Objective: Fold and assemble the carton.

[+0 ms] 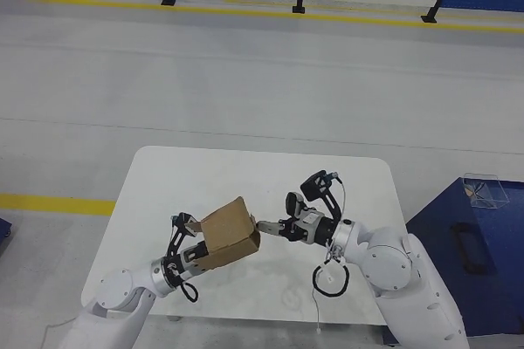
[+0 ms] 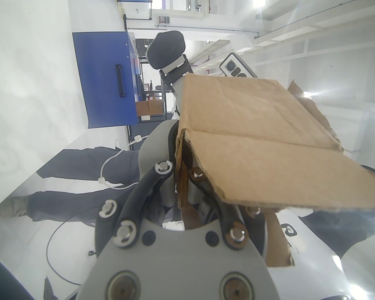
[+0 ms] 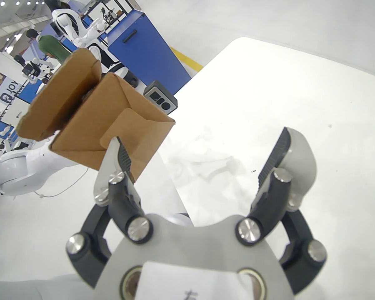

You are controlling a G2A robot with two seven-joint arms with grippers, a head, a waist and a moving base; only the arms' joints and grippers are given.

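Looking down from above, you see the brown cardboard carton (image 1: 231, 231) up in the air over the near part of the white table with round corners (image 1: 349, 183), not touching it. Your left gripper (image 1: 190, 238) has it by one end, pinched shut on a side wall, and that is why the box can hang there tilted with nothing under it. Holding it up like this leaves room all around, so the other arm can get at the far end. Your right gripper (image 1: 269, 229) is at that far end with its jaws wide apart and nothing between them. One of its fingers (image 3: 120, 154) sits right by the small rounded flap (image 3: 125, 126) on the end of the carton; I cannot tell if it touches. The jaws look open so that one finger alone can push the flap, not grab it. A big loose flap (image 3: 59, 95) sticks out on the other side, so I think the box is about half made. Next you likely need to press the end flap flat, going slow, because a hard push could twist the carton out of the left gripper's hold.
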